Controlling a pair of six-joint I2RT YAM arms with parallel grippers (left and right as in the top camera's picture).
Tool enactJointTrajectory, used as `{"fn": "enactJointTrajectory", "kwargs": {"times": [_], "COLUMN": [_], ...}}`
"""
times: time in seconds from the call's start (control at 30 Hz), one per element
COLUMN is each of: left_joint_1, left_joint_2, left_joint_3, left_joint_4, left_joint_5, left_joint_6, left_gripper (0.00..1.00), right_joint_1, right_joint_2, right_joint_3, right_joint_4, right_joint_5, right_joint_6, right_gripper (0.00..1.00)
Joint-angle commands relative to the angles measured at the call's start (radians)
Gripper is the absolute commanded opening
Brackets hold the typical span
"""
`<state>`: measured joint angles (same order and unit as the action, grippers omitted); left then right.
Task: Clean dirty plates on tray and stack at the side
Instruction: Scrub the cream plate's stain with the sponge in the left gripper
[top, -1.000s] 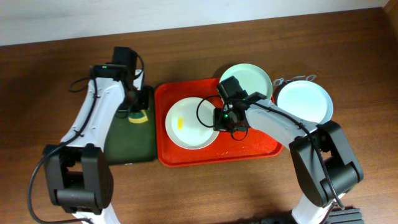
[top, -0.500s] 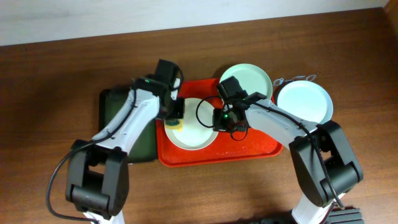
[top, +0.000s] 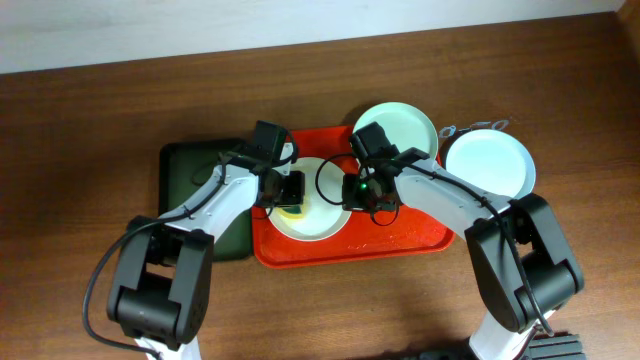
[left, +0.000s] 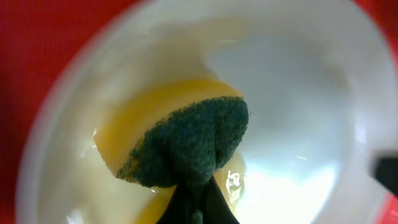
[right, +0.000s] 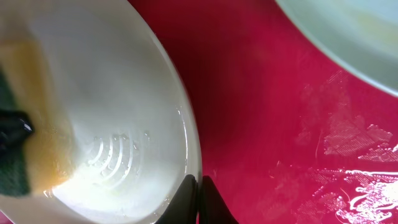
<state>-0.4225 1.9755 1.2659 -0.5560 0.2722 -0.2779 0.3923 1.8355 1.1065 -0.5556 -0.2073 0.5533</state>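
A white dirty plate (top: 312, 212) lies on the left half of the red tray (top: 400, 240). My left gripper (top: 288, 193) is shut on a yellow-and-green sponge (left: 183, 143) and presses it onto this plate (left: 298, 93), over its yellow smear. My right gripper (top: 352, 192) is shut on the plate's right rim (right: 191, 168). A second pale green plate (top: 400, 126) sits at the tray's back right corner, and its edge shows in the right wrist view (right: 348, 37). A third pale blue plate (top: 490, 163) lies on the table right of the tray.
A dark green tray (top: 195, 175) lies on the table left of the red tray. The red tray floor (right: 298, 124) is wet right of the plate. A small metal object (top: 470, 127) lies behind the blue plate.
My left arm has swung from the dark green tray over to the red tray with the sponge, and now holds it down on the plate. The right arm has stayed in place.
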Motion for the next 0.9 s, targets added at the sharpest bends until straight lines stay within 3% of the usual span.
{"fn": "enactJointTrajectory", "kwargs": {"times": [0.0, 0.17, 0.3, 0.57, 0.77, 0.87], "left_joint_1": [-0.009, -0.009, -0.010, -0.061, -0.080, -0.064], "left_joint_2": [0.010, -0.054, -0.045, 0.116, 0.100, 0.004], "left_joint_3": [0.063, 0.156, 0.136, 0.102, 0.129, 0.160], "left_joint_4": [-0.015, -0.104, -0.145, -0.121, -0.119, -0.123], "left_joint_5": [0.163, -0.128, -0.252, -0.235, 0.122, 0.143], "left_joint_6": [-0.009, -0.010, -0.010, -0.010, 0.041, 0.041], "left_gripper": [0.00, 0.00, 0.00, 0.00, 0.00, 0.00], "right_joint_1": [0.001, 0.001, 0.001, 0.001, 0.001, 0.001], "right_joint_2": [0.010, 0.010, 0.010, 0.010, 0.010, 0.010], "right_joint_3": [-0.009, -0.009, -0.009, -0.009, -0.009, -0.009], "right_joint_4": [0.007, 0.006, 0.007, 0.007, 0.007, 0.007], "right_joint_5": [-0.014, -0.014, -0.014, -0.014, -0.014, -0.014], "right_joint_6": [0.001, 0.001, 0.001, 0.001, 0.001, 0.001], "right_gripper": [0.04, 0.04, 0.04, 0.04, 0.04, 0.04]}}
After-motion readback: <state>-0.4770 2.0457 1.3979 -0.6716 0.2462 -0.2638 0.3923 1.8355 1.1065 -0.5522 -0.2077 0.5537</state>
